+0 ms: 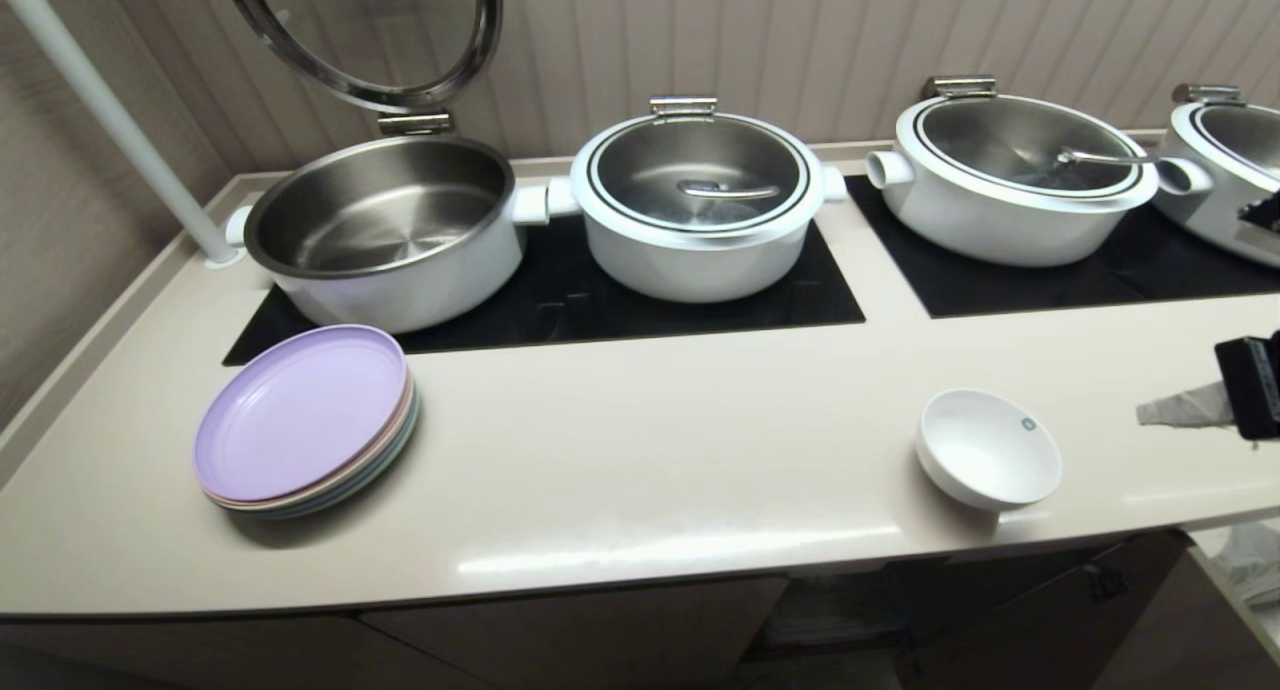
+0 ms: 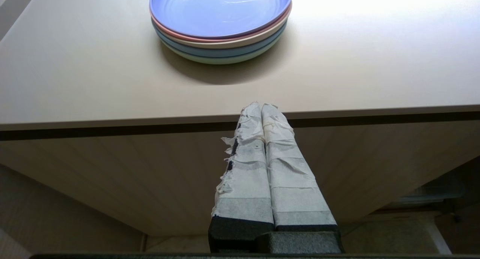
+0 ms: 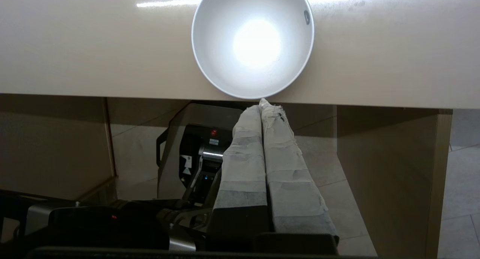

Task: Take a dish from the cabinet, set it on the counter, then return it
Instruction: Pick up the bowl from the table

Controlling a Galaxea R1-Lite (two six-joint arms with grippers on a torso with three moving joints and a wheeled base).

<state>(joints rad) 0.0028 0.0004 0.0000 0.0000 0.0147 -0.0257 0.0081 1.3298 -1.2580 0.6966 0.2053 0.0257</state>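
Right gripper point(image 3: 262, 103), fingers together, hovers beside dish point(image 3: 253, 41) at counter point(image 3: 93, 45) edge.

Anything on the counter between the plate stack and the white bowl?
Nothing: in the head view the counter between the plates and the bowl is bare.

A small white bowl point(image 1: 988, 448) with a tiny blue-grey mark near its rim sits upright on the beige table point(image 1: 640, 470), close to the front edge. Well apart to its left lies a stack of pastel plates point(image 1: 306, 420), lilac on top. Behind, four white pots stand on black cooktop panels point(image 1: 640, 295); the leftmost pot point(image 1: 385, 230) has its lid raised. The right claw point(image 1: 1185, 407), tape-wrapped, shows at the right edge, clear of the bowl.
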